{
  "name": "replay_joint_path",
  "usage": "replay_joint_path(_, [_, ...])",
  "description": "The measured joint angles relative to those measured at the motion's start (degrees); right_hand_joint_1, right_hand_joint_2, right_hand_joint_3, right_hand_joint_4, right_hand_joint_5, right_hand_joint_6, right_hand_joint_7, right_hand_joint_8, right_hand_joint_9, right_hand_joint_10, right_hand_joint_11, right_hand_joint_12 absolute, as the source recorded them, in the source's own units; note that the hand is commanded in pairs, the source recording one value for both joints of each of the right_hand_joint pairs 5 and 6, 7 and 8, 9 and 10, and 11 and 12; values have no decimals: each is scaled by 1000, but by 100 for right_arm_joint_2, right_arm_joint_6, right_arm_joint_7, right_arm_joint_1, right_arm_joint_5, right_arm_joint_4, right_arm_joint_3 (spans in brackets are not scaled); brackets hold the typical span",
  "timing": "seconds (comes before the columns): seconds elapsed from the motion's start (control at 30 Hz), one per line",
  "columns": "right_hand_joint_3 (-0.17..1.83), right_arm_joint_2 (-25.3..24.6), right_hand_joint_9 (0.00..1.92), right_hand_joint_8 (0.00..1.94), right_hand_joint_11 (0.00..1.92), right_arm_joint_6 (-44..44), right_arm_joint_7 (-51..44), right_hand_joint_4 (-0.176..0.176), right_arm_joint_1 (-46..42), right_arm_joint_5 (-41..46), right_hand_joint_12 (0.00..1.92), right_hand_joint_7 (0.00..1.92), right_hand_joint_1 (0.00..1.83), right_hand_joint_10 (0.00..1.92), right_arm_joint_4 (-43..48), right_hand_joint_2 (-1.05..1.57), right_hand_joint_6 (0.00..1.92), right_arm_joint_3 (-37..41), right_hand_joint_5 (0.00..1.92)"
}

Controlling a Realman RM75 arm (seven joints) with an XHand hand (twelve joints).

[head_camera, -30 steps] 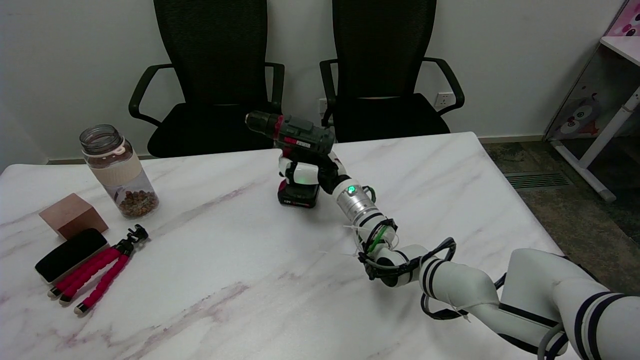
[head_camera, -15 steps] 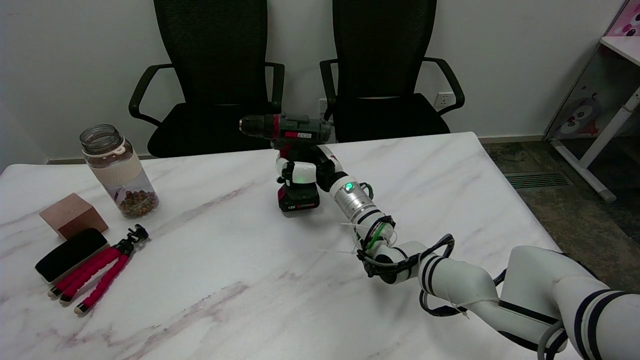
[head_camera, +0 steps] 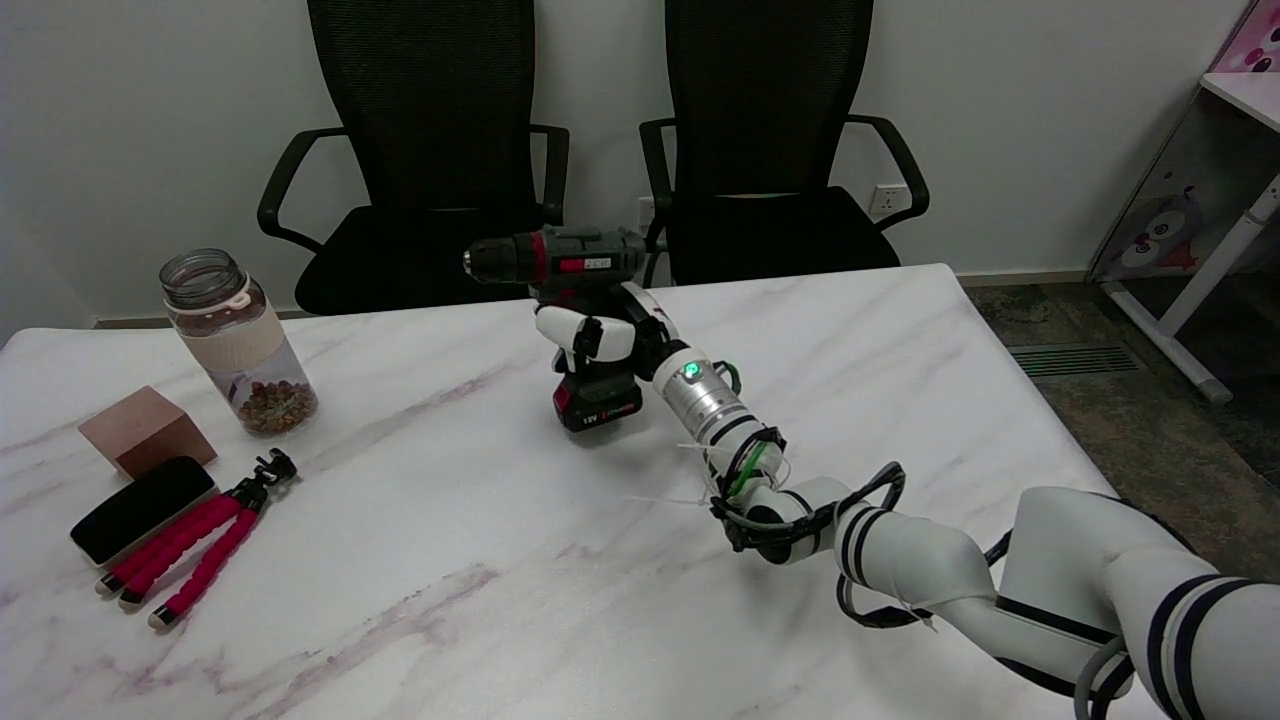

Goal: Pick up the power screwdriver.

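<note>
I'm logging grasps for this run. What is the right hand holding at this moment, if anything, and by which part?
The right hand holds the power screwdriver by its handle, between the motor body above and the battery pack below.

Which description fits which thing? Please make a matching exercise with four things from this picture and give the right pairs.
Things:
1. power screwdriver
2. jar
3. tripod
4. block

Descriptions:
A. lying flat, red legs
B. gripped by the right hand
C. copper-coloured, beside the black case
D. upright, lidless, brown pieces inside

Pairs: 1-B, 2-D, 3-A, 4-C
</note>
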Motion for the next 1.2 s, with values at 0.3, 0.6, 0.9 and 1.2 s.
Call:
replay_joint_path(0.3, [1087, -3, 1920, 1307, 1596, 24, 2, -7, 25, -1, 1596, 1307, 857, 1920, -30, 152, 1307, -33, 1307])
replay_joint_path(0.6, [977, -8, 1920, 1628, 1634, 71, 2, 8, 30, 21, 1634, 1628, 834, 1920, -65, 449, 1628, -49, 1628])
replay_joint_path(0.9, [973, -11, 1920, 1920, 1664, 105, 3, 176, 30, 33, 1664, 1920, 834, 1920, -97, 484, 1920, -56, 1920])
replay_joint_path(1.2, [1035, 2, 1920, 1920, 1695, 113, 2, 176, 49, 24, 1695, 1920, 848, 1920, -184, 688, 1920, -58, 1920])
